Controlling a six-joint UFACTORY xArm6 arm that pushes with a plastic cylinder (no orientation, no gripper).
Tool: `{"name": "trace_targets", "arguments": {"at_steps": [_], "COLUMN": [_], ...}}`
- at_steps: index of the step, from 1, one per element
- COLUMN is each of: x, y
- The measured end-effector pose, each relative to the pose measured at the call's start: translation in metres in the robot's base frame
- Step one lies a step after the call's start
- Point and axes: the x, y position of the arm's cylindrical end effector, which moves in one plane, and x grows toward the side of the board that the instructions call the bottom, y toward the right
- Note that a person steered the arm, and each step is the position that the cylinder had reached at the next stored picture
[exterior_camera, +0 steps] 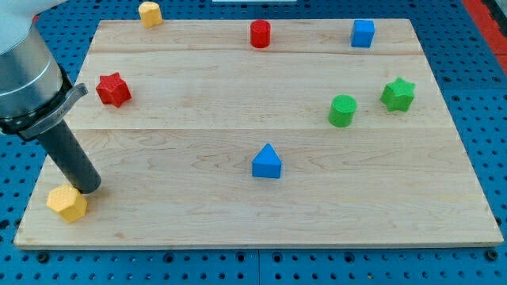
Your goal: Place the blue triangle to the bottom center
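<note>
Resting at the view's lower left, my tip seemingly touching a yellow block, no jaws on this rod, blue triangle mid-surface, green cylinder beyond, red cylinder farthest.

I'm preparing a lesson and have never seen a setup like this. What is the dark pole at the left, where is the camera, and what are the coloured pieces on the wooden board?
The pole is a robot arm's rod. It holds nothing; its tip only pushes blocks, and now sits beside a yellow block at the view's bottom left. One camera looks down at the wooden board. On it: blue triangle near the middle, red star, red cylinder, blue cube, green cylinder, green star, another yellow block at the top edge.
</note>
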Motion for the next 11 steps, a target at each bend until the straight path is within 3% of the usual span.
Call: {"name": "trace_targets", "arguments": {"at_steps": [3,5,11], "x": [-0.024,-0.068,-0.068], "y": [0.018,0.089,0.234]}}
